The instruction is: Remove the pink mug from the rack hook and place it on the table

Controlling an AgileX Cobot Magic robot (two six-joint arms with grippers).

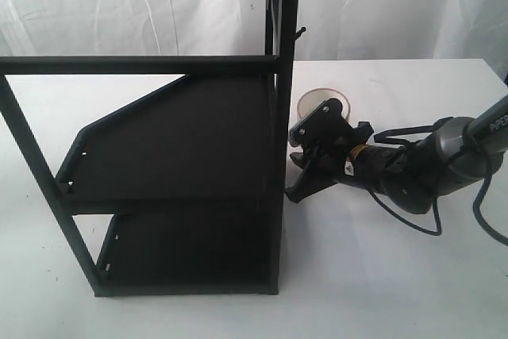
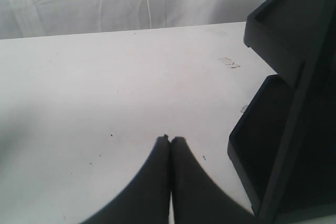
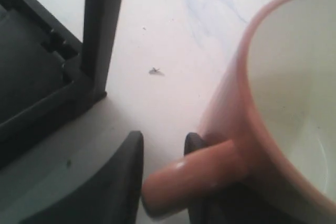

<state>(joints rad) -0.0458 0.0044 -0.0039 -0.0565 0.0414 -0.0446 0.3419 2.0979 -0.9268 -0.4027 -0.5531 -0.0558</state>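
rack (image 1: pixel 143 64): tall black metal frame, upright | shelves: two flat black trays, upper shelf (image 1: pixel 182 140) above lower shelf (image 1: pixel 190 248) | backdrop (image 1: pixel 381 5): creased white cloth behind | scuff (image 3: pixel 155 71): small dark mark near rack's post

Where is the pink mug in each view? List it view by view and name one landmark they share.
Exterior view: the pink mug is just right of the black rack, by its corner post.
Left wrist view: not in it.
Right wrist view: the pink mug looms close, near the black rack.
Shared landmark: the black rack.
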